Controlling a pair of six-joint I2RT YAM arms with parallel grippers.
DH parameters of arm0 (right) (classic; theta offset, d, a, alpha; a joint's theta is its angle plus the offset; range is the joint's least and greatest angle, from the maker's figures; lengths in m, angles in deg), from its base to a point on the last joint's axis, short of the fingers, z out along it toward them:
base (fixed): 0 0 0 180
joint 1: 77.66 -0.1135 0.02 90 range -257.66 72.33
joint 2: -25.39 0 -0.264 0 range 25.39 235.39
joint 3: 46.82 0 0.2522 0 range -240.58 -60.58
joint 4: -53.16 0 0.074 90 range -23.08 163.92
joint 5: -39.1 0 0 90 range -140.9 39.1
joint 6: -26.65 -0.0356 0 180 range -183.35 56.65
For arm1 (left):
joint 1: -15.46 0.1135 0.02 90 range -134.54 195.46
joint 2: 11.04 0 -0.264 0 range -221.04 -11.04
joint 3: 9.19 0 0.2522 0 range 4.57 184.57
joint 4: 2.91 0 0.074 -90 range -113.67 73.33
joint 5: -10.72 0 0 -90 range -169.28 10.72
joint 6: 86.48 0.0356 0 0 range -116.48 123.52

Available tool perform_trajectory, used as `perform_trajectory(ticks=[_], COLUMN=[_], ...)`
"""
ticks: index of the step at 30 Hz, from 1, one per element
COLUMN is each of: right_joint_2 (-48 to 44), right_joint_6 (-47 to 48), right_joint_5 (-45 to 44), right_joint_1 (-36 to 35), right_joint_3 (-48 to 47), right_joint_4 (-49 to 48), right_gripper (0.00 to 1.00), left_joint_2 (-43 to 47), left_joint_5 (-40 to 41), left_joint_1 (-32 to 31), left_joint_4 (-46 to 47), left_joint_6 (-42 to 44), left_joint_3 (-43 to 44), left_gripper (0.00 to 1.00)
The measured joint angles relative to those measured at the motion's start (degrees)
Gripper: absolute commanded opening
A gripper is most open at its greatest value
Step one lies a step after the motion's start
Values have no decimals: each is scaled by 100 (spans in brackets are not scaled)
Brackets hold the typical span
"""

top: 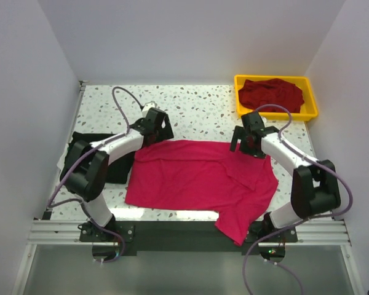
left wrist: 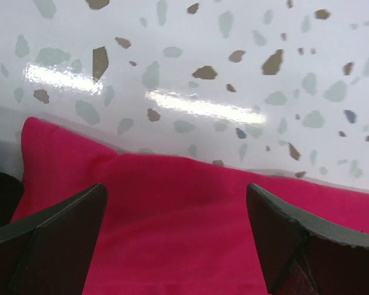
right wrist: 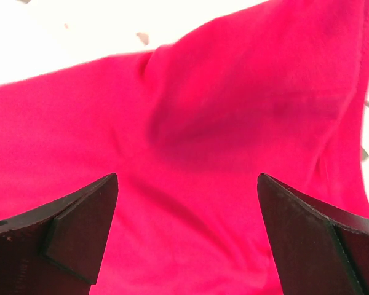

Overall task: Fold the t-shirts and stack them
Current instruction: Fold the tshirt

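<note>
While the bright pink-red t-shirt [top: 197, 178] lies spread out in the middle of the table [top: 197, 104], the left gripper [left wrist: 175, 209] hangs over its far left corner, fingers wide apart, nothing between them. The right gripper [right wrist: 187, 203] is just as wide over the far right edge, gripping nothing; whether either touches the cloth, I cannot tell. The black t-shirt [top: 118, 171] sits left of the pink one, and the dark maroon t-shirt [top: 270, 93] is bunched in the yellow tray [top: 309, 112], far right.
</note>
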Motion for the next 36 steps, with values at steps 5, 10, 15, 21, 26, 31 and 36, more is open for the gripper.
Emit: perform_trajectory(ticks=[5,10,15,21,26,31,36], right_joint_2=[874,1526,1862,2310,2629,2756,2524], right_joint_6=[162,363,544,833,1119,1298,1349], right_joint_5=[319,404,446,439,398,396,535], right_joint_1=[520,844,1143,1419,1515,1537,1547], right_joint_3=[-90,-417,-817,-1379,-1779,-1978,-1908], right_joint_4=[-452,-623,-678,-820,-935,-925,-782], right_gripper=[99,99,99,99,99,99,99], left_joint_2=[-568,-645,-841,-1399,-1862,-2011,-1912], left_joint_5=[-221,-426,-516,-658,-761,-817,-885], left_joint_1=[363,658,728,732,737,743,754], left_joint_4=[48,345,603,706,734,702,573], left_joint_6=[-7,-20,-17,-20,-20,-20,31], left_joint_3=[9,-129,39,748,1388,1620,1620], left_gripper=[100,100,100,100,100,100,100])
